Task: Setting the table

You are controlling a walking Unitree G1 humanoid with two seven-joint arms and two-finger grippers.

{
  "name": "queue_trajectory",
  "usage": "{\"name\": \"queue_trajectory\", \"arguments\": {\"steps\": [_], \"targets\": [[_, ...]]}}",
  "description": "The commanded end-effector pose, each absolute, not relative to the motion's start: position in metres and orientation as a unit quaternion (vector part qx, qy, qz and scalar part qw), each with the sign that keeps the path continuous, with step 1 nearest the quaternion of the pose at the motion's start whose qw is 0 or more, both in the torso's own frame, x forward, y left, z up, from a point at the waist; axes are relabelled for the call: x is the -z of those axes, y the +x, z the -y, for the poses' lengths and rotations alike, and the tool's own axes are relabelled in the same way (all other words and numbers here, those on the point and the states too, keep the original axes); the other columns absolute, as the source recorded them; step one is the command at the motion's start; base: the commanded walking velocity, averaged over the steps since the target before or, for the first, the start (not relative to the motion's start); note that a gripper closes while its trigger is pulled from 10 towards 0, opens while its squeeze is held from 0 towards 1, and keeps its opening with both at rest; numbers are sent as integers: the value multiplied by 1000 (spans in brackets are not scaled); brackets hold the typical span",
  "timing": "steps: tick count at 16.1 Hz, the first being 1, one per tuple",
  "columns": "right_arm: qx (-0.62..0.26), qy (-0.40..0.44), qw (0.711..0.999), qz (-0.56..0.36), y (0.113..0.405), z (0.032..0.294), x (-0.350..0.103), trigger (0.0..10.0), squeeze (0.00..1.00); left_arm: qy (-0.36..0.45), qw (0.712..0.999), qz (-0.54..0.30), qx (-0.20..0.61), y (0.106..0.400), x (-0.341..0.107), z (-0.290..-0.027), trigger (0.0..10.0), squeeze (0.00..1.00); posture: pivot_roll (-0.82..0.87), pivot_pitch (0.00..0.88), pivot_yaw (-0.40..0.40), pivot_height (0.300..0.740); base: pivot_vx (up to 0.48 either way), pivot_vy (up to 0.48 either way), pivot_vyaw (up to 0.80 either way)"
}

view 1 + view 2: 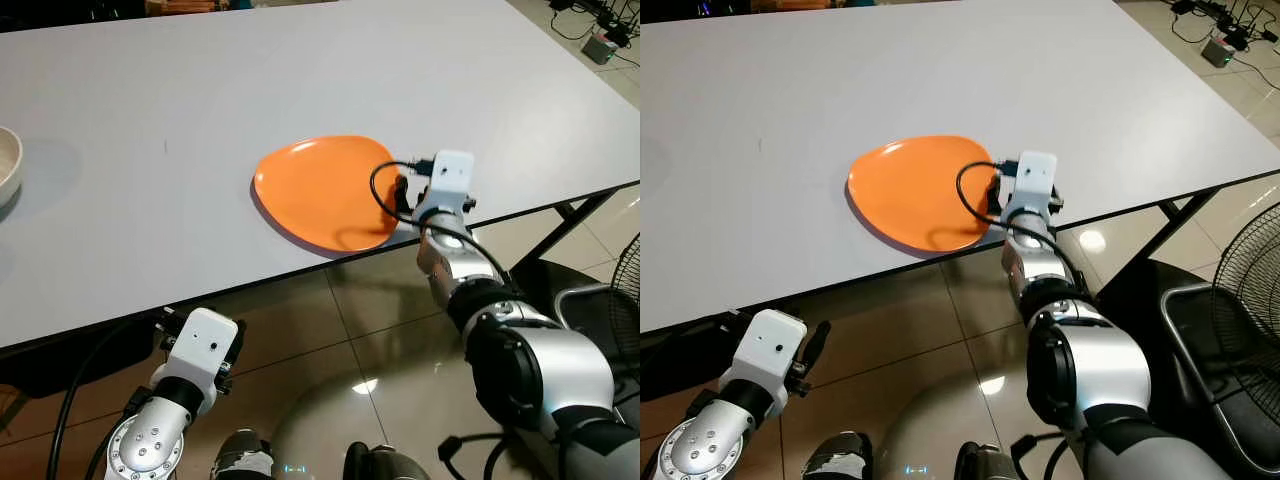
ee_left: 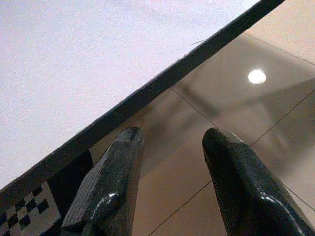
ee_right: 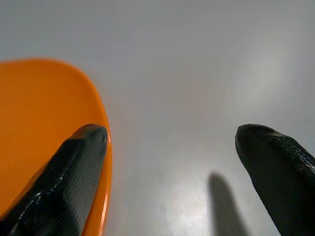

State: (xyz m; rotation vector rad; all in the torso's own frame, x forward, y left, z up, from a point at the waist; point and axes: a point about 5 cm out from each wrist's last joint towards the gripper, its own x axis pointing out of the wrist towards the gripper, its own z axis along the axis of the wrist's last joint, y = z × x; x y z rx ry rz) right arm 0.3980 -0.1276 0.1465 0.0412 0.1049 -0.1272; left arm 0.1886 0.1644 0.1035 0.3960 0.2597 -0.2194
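No legible writing. One orange plate [image 1: 325, 190] at frame centre on one white table [image 1: 200, 100]. Right gripper [image 3: 172, 142] spread wide beside plate rim, holding nothing. Left gripper [image 2: 170, 142] parted, empty, lower left.

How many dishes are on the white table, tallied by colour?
Orange plate: 1
Cream bowl, at the table's left edge, partly cut off: 1
Total: 2
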Motion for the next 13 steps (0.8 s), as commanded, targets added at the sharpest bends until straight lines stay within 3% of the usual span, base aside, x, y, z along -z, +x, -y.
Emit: {"name": "queue_trajectory", "arguments": {"steps": [1,9,10,13], "targets": [[72,24,996,-41,401,132,-154,10000,1000,195,965,-137,111,186,-99,-162,10000,0,418,152,-76,740,0,0,0],[107,48,991,56,410,153,-195,10000,1000,191,968,-128,105,195,-98,-162,10000,0,388,135,-89,740,0,0,0],[105,47,991,71,410,159,-200,10000,0,190,968,-126,104,198,-98,-161,10000,0,379,129,-92,740,0,0,0],[98,55,989,94,406,177,-199,10000,0,185,971,-113,105,214,-97,-158,10000,0,314,88,-109,740,0,0,0]]}}
